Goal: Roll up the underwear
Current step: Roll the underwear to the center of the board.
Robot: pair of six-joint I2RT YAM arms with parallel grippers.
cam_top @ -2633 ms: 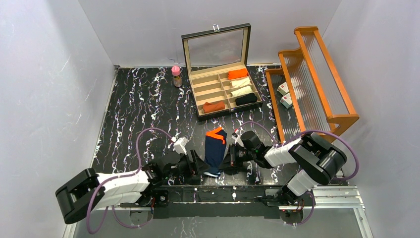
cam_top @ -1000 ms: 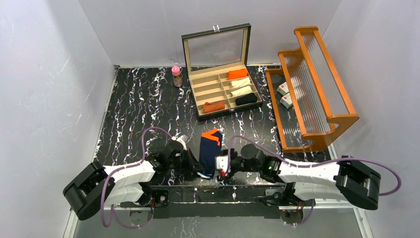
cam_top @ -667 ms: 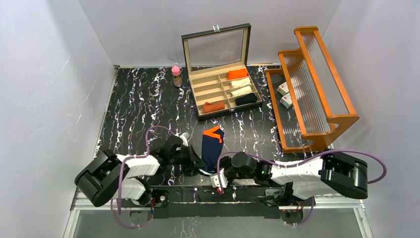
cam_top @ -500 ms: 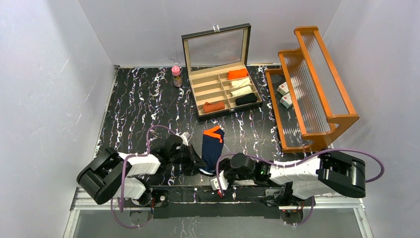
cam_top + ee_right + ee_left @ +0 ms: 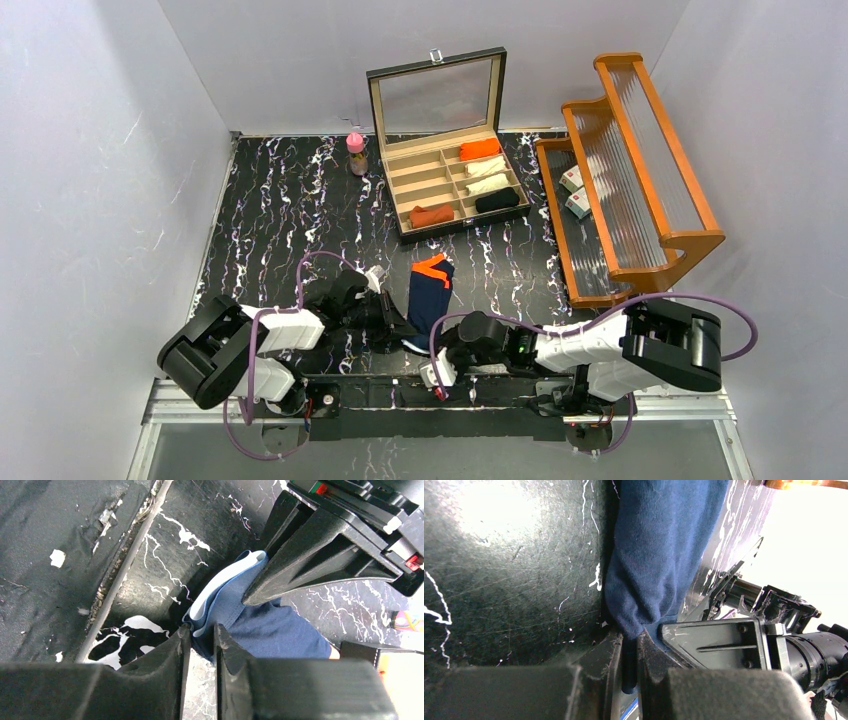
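The navy underwear (image 5: 430,298) with orange trim lies lengthwise on the black marbled table (image 5: 290,210), just beyond the arm bases. My left gripper (image 5: 405,334) is shut on its near left corner. In the left wrist view the blue cloth (image 5: 659,555) runs down into that gripper's (image 5: 629,640) narrow jaws. My right gripper (image 5: 446,346) is at the near right corner. In the right wrist view its jaws (image 5: 200,632) stand close together, with the navy underwear's (image 5: 270,627) light blue hem (image 5: 220,592) caught between them. The two grippers sit almost side by side.
An open compartment box (image 5: 450,185) at the back holds several rolled garments, one of them rust-orange (image 5: 432,215). A pink-capped bottle (image 5: 356,152) stands to its left. A wooden rack (image 5: 630,170) fills the right side. The table's near edge rail (image 5: 125,575) runs right beside my right gripper.
My right arm swung in low to the underwear's near end and its jaws narrowed onto the hem. My left gripper closed on the cloth and shifted only slightly.
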